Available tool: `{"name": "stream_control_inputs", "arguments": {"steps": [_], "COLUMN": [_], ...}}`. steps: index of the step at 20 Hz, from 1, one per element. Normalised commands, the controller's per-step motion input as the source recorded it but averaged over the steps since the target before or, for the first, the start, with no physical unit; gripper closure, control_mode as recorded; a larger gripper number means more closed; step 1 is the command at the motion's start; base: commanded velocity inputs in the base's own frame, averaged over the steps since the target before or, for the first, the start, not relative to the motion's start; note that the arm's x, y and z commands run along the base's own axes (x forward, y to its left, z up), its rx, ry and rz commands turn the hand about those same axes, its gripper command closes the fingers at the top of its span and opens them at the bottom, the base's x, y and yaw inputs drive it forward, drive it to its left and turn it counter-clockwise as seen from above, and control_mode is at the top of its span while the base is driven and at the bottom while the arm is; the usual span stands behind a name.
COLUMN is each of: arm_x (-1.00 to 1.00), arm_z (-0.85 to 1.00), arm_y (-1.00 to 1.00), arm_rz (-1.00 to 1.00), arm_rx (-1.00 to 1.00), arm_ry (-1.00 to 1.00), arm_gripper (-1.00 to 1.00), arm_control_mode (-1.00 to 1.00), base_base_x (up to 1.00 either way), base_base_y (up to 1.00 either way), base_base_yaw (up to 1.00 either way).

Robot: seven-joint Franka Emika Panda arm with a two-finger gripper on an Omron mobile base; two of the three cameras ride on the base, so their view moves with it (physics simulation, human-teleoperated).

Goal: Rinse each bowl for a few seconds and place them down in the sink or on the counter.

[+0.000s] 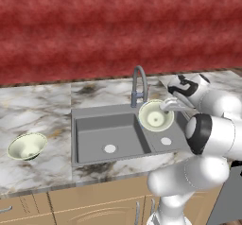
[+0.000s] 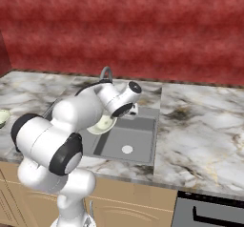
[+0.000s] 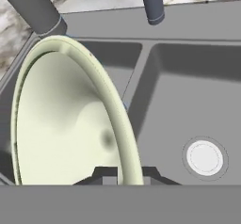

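The claw [image 3: 124,173] is closed on the rim of one bowl [image 1: 155,116], held tilted over the sink [image 1: 94,130] just beside the faucet [image 1: 139,84]. A second bowl [image 1: 27,146] rests on the bench [image 1: 38,108], left of the sink.

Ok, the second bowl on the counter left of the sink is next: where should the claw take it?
Grip the bowl by its thin rim, coming down from above. It sits open side up, slightly tilted, on the counter, with its rim exposed all round, so one finger can go inside and one outside. The side nearest the sink looks the shortest reach.
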Motion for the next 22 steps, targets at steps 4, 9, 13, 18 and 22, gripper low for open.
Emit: {"name": "stream_control_inputs", "arguments": {"steps": [4,9,13,18,22], "arm_x": [0.07,0.04,0.02,0.21,0.36], "arm_z": [-0.07,-0.16,-0.19,-0.06,-0.01], "arm_y": [0.03,0.03,0.07,0.1,0.11], "arm_rz": [0.08,0.11,0.11,0.07,0.03], "arm_rx": [0.0,0.0,0.0,0.0,0.0], "arm_ry": [0.0,0.0,0.0,0.0,0.04], "arm_gripper": [1.0,1.0,1.0,1.0,1.0], "arm_control_mode": [-1.0,-1.0,-1.0,-1.0,-1.0], "base_base_x": [0.0,0.0,0.0,0.0,0.0], "base_base_y": [0.0,0.0,0.0,0.0,0.0], "base_base_yaw": [0.0,0.0,0.0,0.0,0.0]}}
